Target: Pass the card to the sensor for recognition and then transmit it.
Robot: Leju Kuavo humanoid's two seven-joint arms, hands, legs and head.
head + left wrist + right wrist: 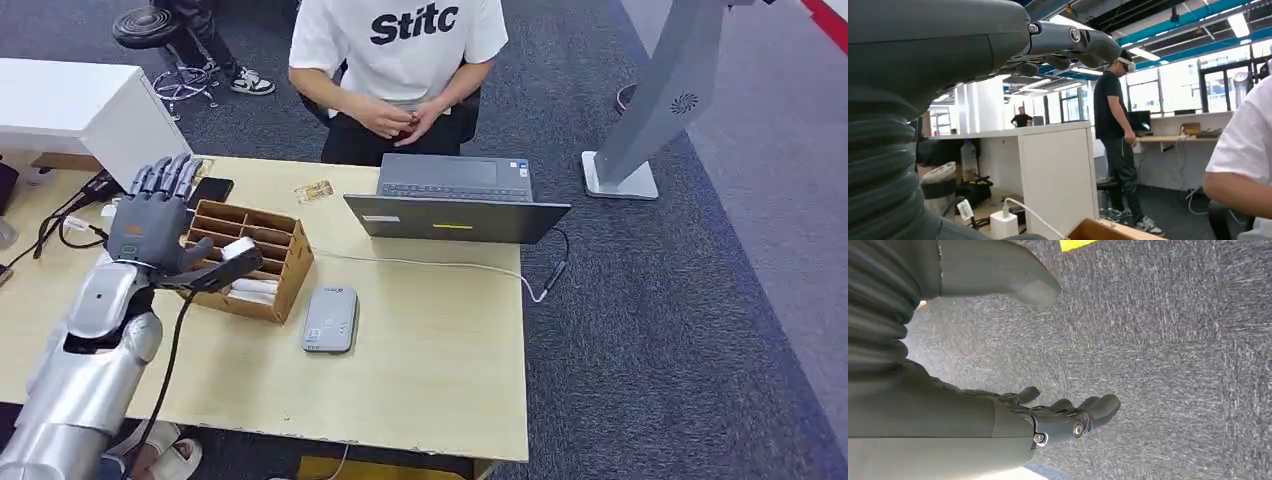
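A wooden compartment box [275, 240] stands on the left part of the table and holds white cards [251, 290]. My left hand [150, 225] hovers at the box's left side, fingers spread upward and thumb stretched over the box, holding nothing. Its dark fingers [1073, 42] also reach out in the left wrist view. The grey card sensor [330, 318] lies flat to the right of the box. My right hand [1068, 417] hangs over grey carpet with nothing in it, thumb apart from the fingers.
An open laptop [455, 200] sits at the table's far edge, its cable [440, 265] trailing to the right. A person in a white T-shirt [400, 60] sits behind it. A small card [313, 191] and a dark phone [212, 188] lie beyond the box. A white cabinet [80, 105] stands far left.
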